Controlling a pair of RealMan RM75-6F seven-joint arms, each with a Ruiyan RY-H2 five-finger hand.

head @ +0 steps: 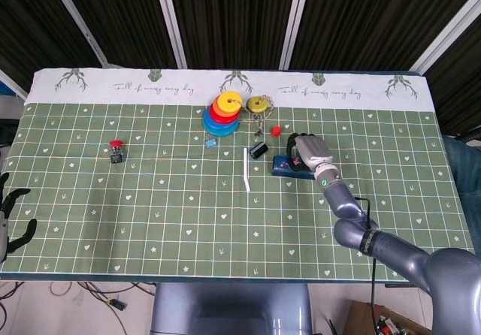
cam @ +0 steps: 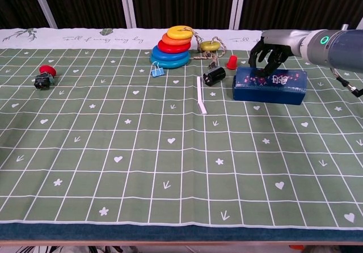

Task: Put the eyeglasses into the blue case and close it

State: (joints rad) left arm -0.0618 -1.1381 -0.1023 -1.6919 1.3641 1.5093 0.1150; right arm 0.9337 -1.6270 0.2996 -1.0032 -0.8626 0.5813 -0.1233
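Blue case (cam: 270, 86): lid down, on the bench (cam: 170, 168) right of centre.
Right hand (cam: 267, 55): fingers curled down, tips on the case's lid, gripping nothing.
Left hand (head: 10, 218): at the bench's left edge, fingers spread, empty.
Eyeglasses: not visible.

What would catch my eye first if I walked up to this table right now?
Probably the right hand, dark fingers curled down onto the top of the blue case, on the right side of the green patterned tablecloth. Next, the bright stack of coloured rings near the far edge in the middle. The left hand shows only at the head view's left edge, off the table.
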